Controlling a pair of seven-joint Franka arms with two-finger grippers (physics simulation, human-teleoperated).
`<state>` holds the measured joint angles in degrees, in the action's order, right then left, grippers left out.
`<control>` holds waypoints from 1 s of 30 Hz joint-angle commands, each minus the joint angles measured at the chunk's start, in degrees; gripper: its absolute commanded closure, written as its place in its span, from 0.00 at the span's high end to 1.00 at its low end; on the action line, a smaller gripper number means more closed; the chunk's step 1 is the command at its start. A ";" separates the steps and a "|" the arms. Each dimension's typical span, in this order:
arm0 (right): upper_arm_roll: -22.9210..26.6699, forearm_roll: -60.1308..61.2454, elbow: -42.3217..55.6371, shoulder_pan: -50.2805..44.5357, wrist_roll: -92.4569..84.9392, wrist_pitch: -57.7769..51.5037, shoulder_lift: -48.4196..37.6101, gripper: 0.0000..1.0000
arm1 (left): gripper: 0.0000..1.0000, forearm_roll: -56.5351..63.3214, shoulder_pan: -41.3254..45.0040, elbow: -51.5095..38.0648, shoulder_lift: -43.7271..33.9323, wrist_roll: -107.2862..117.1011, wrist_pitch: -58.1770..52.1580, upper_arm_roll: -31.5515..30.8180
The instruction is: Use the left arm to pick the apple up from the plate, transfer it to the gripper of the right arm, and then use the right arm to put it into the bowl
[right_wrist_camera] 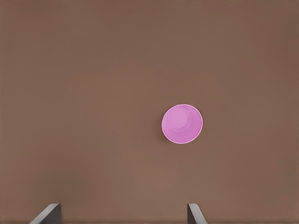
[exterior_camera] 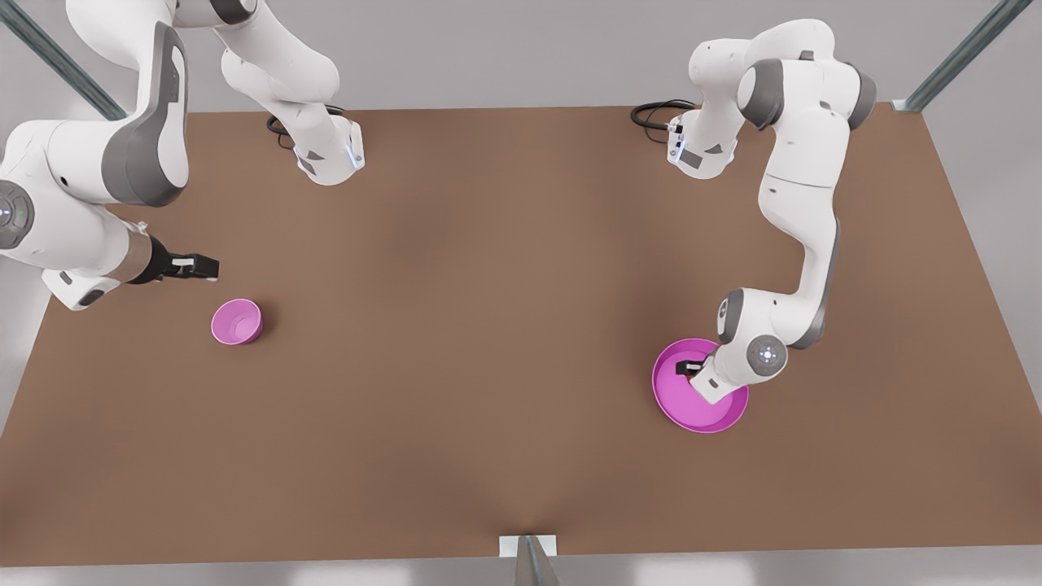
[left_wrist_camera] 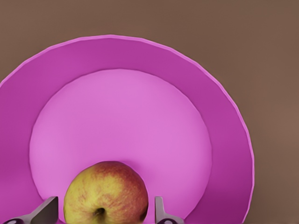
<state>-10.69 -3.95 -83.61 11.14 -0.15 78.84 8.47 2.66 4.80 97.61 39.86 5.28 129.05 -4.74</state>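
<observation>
**Left wrist view: the hand is down around the apple, ready to grab**

Left wrist view shows the apple (left_wrist_camera: pixel 106 192) sitting on the pink plate (left_wrist_camera: pixel 224 116), near the plate's middle. The left hand (left_wrist_camera: pixel 103 212) is low over it, with one finger (left_wrist_camera: pixel 46 211) on each side of the apple. The fingers are spread wide and there is a small gap on both sides, so the apple is not squeezed yet.

In the front view, this left hand (exterior_camera: pixel 690 370) is on the front view's right, reaching down onto the plate (exterior_camera: pixel 680 411). The right hand (exterior_camera: pixel 199 267) waits on the front view's left, up above the counter (exterior_camera: pixel 488 325) and close to the small pink bowl (exterior_camera: pixel 237 321). Its fingers are apart too, with nothing between them.

So I think the first step is going on: picking up the apple. The next move should be to close the fingers on the apple, then lift it straight up. The apple is round, so a squeeze off to one side could make it roll away
</observation>
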 commanded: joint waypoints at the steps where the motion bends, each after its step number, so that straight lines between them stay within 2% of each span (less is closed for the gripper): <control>1: -0.03 -0.10 0.03 0.02 -0.11 0.08 -0.03 1.00 | 1.00 0.07 0.04 -0.05 0.22 -0.45 0.41 0.00; 8: -0.03 -0.10 0.11 0.02 -0.11 0.17 0.67 1.00 | 1.00 0.16 0.04 -0.14 1.01 -0.36 0.59 0.00; 10: -0.03 -0.10 0.12 0.20 -0.20 0.35 0.76 1.00 | 0.94 0.16 0.04 -0.32 1.19 -0.45 0.94 0.00; 23: -0.03 -0.10 0.20 0.38 -0.20 0.43 1.64 1.00 | 0.95 0.24 0.04 -0.67 1.98 -0.36 3.05 0.00; 26: -0.03 -0.10 0.20 0.46 -0.20 0.52 1.64 1.00 | 0.89 0.16 0.04 -0.67 2.07 -0.36 3.05 0.00; 28: -0.03 -0.10 0.20 0.46 -0.20 0.61 1.99 1.00 | 0.80 -0.02 0.04 -0.67 2.07 -0.27 3.05 0.00; 30: 0.06 -0.10 0.20 0.46 -0.20 0.61 1.91 1.00 | 0.77 -0.02 0.04 -0.67 2.07 -0.27 3.05 0.00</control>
<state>-10.64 -4.07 -83.43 11.61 -0.30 79.39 10.44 2.76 4.83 96.97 41.98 4.84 131.97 -4.74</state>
